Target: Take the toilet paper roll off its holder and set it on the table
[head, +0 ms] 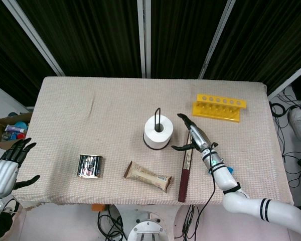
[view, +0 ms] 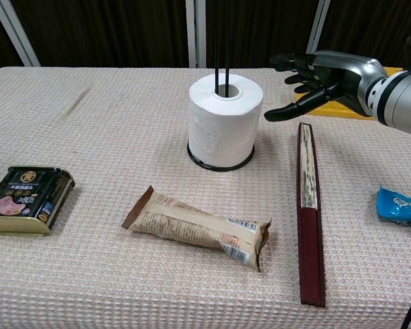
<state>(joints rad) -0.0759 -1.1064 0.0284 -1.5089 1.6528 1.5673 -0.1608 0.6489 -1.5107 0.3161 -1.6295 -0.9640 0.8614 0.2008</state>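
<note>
Toilet paper roll (view: 225, 120) sits on its holder (view: 221, 71) mid-surface; right robot hand (view: 314, 81) spread, empty, just beside the roll. Risk — a tilted lift snags the roll on the upright wire, dragging or tipping the holder toward the folded fan (view: 310, 212).

Right hand (head: 190, 134) is out over the middle of the table, fingers spread and apart, thumb hooked out to the side — nothing in its grasp. In the chest view the same hand (view: 315, 79) hangs above the surface, palm turned toward the centre, fingers extended and slightly bent, thumb pointing down and inward. Its forearm runs back to the near right corner, silver wrist section first, then the white arm with dark bands. Left hand (head: 12, 163) sits off the near left edge of the table — dark fingers fanned upward, thumb splayed out, holding nothing. Only its silver wrist shows below it.
</note>
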